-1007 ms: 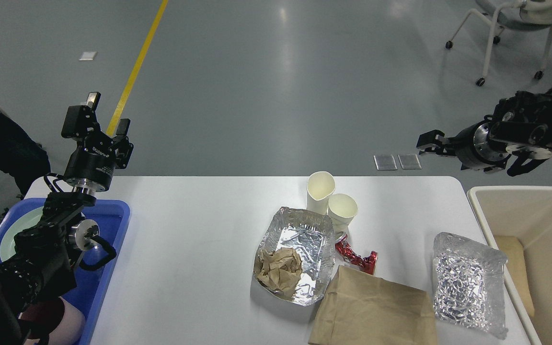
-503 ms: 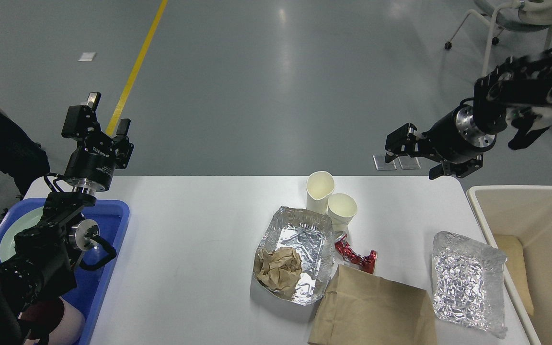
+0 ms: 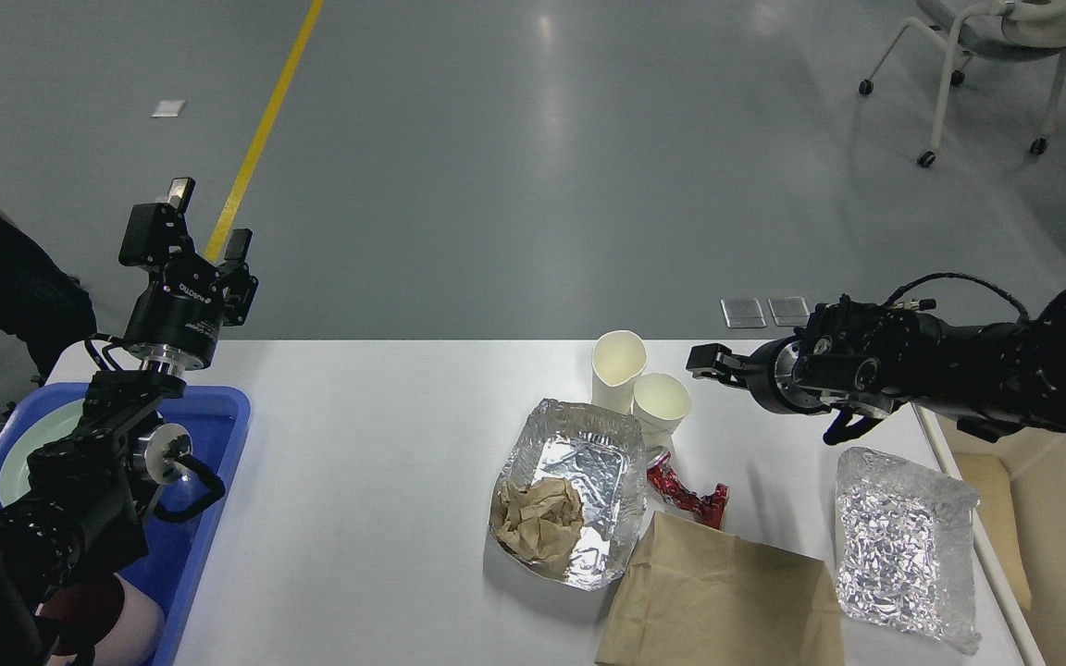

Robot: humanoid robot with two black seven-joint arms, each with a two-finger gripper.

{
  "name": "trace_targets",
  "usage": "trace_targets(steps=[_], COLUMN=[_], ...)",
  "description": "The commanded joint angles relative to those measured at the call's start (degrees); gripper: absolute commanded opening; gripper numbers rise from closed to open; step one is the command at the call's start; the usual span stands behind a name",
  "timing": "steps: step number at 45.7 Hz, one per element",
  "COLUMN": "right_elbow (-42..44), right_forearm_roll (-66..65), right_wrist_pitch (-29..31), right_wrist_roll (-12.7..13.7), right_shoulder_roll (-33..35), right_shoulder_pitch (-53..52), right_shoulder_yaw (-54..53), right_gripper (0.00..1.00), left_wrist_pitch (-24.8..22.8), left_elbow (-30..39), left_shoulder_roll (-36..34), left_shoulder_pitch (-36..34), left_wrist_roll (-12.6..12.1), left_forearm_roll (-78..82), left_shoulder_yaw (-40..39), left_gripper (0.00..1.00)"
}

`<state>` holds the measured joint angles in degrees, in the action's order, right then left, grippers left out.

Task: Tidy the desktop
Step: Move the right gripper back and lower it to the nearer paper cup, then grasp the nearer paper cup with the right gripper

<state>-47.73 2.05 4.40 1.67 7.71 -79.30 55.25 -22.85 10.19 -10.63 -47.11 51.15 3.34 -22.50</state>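
Observation:
The white desktop (image 3: pixel 376 462) holds two white paper cups (image 3: pixel 619 365) (image 3: pixel 662 403), a foil tray (image 3: pixel 588 444) with crumpled brown paper (image 3: pixel 540 518) in it, a red crushed wrapper (image 3: pixel 688 498), a brown paper bag (image 3: pixel 718 601) and a crumpled foil container (image 3: pixel 903 546). My left gripper (image 3: pixel 204 222) is open and empty, raised above the table's far left corner. My right gripper (image 3: pixel 707 359) hovers low over the table just right of the cups, pointing left. It is dark, and its fingers cannot be told apart.
A blue plastic tray (image 3: pixel 218 435) with a pale green plate (image 3: pixel 33 453) sits at the left edge under my left arm. A beige bin (image 3: pixel 1051 555) stands off the right edge, partly hidden by my right arm. A wheeled chair (image 3: pixel 986 55) stands far back right.
My right arm has swung down and left from above the bin to low over the table beside the cups. The left arm has not moved.

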Motion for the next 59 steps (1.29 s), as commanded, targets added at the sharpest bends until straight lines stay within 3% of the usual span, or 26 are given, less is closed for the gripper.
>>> trace_targets(steps=[1, 28, 32, 40, 46, 51, 59], right_elbow=[1.68, 11.0, 11.17, 11.0, 10.82, 10.91, 11.08], right_forearm_roll=[-0.12, -0.12, -0.12, -0.03, 0.67, 1.2, 1.29], right_wrist_pitch=[-0.18, -0.18, -0.09, 0.87, 1.14, 1.14, 1.14], right_wrist_roll=[0.0, 0.08, 0.17, 0.26, 0.35, 0.35, 0.35], right_shoulder_roll=[-0.33, -5.43, -5.43, -5.34, -5.08, -4.99, -4.64], right_shoulder_pitch=[2.04, 9.86, 9.95, 10.04, 10.12, 10.83, 10.83], right_shoulder_yaw=[-2.07, -2.52, -2.52, -2.43, -2.6, -2.6, -2.34], right_gripper=[1.0, 0.97, 0.85, 0.36, 0.14, 0.0, 0.0], left_wrist_pitch=[0.0, 0.0, 0.0, 0.0, 0.0, 0.0, 0.0], left_elbow=[0.0, 0.0, 0.0, 0.0, 0.0, 0.0, 0.0], left_shoulder_roll=[0.0, 0.0, 0.0, 0.0, 0.0, 0.0, 0.0], left_shoulder_pitch=[0.0, 0.0, 0.0, 0.0, 0.0, 0.0, 0.0], left_wrist_roll=[0.0, 0.0, 0.0, 0.0, 0.0, 0.0, 0.0], left_forearm_roll=[0.0, 0.0, 0.0, 0.0, 0.0, 0.0, 0.0], left_shoulder_yaw=[0.0, 0.0, 0.0, 0.0, 0.0, 0.0, 0.0], left_gripper=[0.96, 0.96, 0.96, 0.96, 0.96, 0.96, 0.96])
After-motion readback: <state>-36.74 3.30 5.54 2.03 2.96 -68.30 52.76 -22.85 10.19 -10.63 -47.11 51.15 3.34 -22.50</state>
